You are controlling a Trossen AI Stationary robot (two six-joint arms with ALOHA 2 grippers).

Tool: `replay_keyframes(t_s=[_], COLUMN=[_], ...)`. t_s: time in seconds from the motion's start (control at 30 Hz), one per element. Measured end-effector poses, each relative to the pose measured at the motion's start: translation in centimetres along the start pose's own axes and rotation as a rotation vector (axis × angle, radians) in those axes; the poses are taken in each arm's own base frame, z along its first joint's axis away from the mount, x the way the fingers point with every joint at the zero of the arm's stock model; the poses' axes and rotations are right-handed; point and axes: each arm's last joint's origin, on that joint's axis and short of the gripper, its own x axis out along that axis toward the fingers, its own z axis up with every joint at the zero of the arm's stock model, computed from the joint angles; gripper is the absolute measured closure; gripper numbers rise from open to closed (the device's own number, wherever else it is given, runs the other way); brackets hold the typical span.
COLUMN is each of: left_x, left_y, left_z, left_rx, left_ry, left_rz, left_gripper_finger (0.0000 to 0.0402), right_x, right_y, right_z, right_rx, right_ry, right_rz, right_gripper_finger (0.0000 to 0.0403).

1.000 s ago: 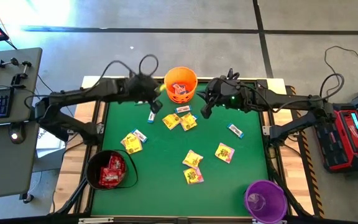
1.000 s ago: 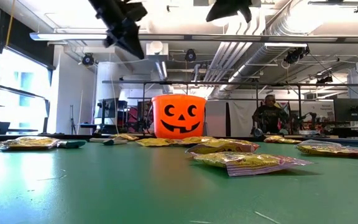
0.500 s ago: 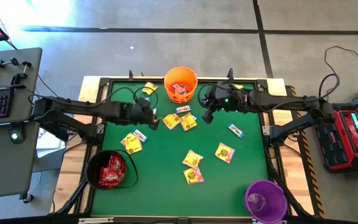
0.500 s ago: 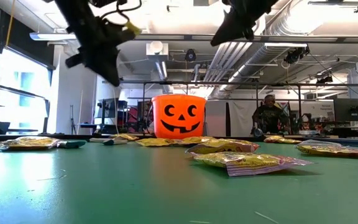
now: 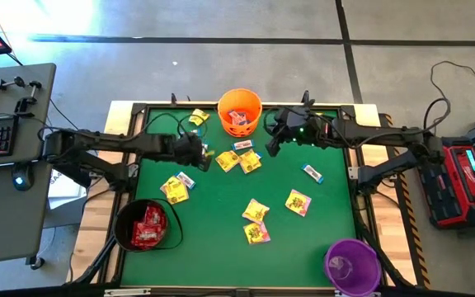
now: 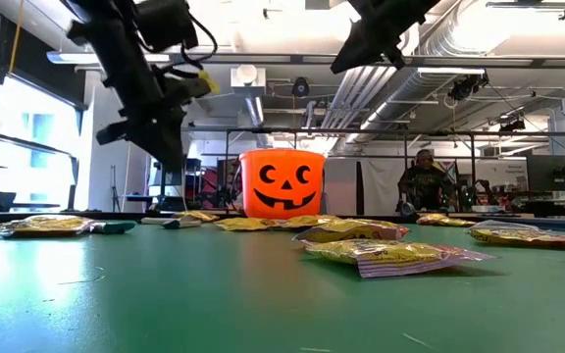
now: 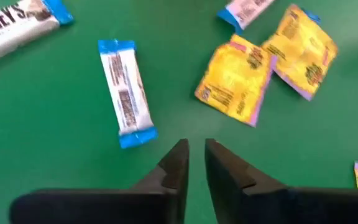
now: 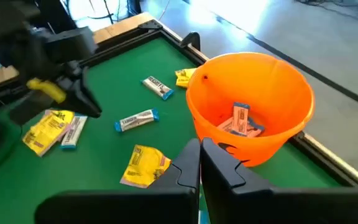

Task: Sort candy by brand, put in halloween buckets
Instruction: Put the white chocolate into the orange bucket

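Note:
My left gripper [image 7: 196, 152] hangs over the green table at its far left [image 5: 199, 157], fingers a narrow gap apart with nothing between them. It points down beside a white-and-blue candy bar [image 7: 126, 93] that lies flat. Yellow packets [image 7: 235, 81] lie just beyond. My right gripper [image 8: 201, 152] is shut and empty, high above the table [image 6: 339, 67] beside the orange bucket [image 5: 239, 111], which holds white-and-blue candy [image 8: 241, 121]. The black bucket [image 5: 144, 224] holds red candy. The purple bucket [image 5: 351, 264] stands at the near right.
Yellow packets [image 5: 256, 211] and white-and-blue bars [image 5: 312, 172] lie scattered over the table's middle. One yellow packet [image 5: 196, 115] lies at the far edge, left of the orange bucket. A raised dark rim [image 5: 246, 290] frames the table. A person [image 6: 425, 181] stands far behind.
My left gripper has come down from high above the table toward the candy at the far left, rolling as it sank. My right gripper has sunk a little beside the orange bucket. No candy has moved.

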Motion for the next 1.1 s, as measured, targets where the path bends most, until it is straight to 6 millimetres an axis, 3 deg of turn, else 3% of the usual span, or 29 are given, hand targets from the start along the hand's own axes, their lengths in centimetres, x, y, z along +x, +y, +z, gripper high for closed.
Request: replay_keyframes(t_s=[0.2, 0.4, 0.77, 1.1], left_x=[1.8, 3.9, 7.5, 7.9], left_y=[1.6, 1.3, -0.2, 0.6], left_z=[1.7, 3.1, 4.2, 4.9], left_rx=[-0.030, 0.006, 0.111, 0.065], left_ry=[0.051, 0.080, 0.187, 0.180], left_rz=[0.036, 0.069, 0.233, 0.259], left_gripper_finger=[0.0298, 0.0266, 0.0263, 0.0294], right_x=[0.4, 0.8, 1.1, 1.1], right_y=[-1.3, -2.8, -4.4, -4.6], right_z=[0.3, 0.6, 1.0, 1.0], right_rx=[-0.103, -0.102, -0.111, -0.111], right_ry=[0.017, 0.030, 0.027, 0.027], right_rz=[0.041, 0.079, 0.034, 0.030], right_gripper_finger=[0.0403, 0.0403, 0.0403, 0.0403])
